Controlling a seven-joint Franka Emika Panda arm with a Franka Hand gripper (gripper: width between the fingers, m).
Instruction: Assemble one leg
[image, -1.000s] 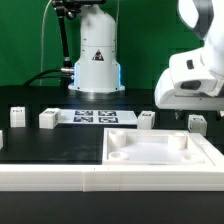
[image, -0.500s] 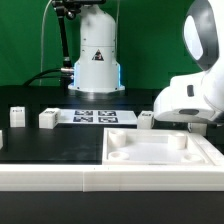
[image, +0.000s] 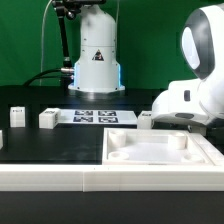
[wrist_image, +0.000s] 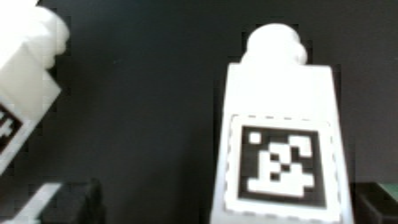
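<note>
In the wrist view a white leg (wrist_image: 281, 130) with a square black-and-white tag and a rounded peg end lies on the black table. My gripper (wrist_image: 228, 205) is open, with the tagged end of the leg between its two dark fingertips (wrist_image: 68, 203); they do not touch the leg. In the exterior view my white hand (image: 190, 100) hangs low at the right, behind the large panel, and hides the fingers. One leg (image: 147, 118) shows just left of the hand. Two more legs (image: 48, 119) (image: 16, 116) stand at the exterior view's left.
A large flat white panel (image: 130, 170) with raised round sockets in its corners lies right of the middle. The marker board (image: 95, 117) lies at the middle back, before the white robot base (image: 95, 60). Another white part (wrist_image: 27, 75) lies close beside the leg in the wrist view.
My hand has come down toward the table and shifted a little to the exterior view's left. The fingers that showed below it before are now hidden.
</note>
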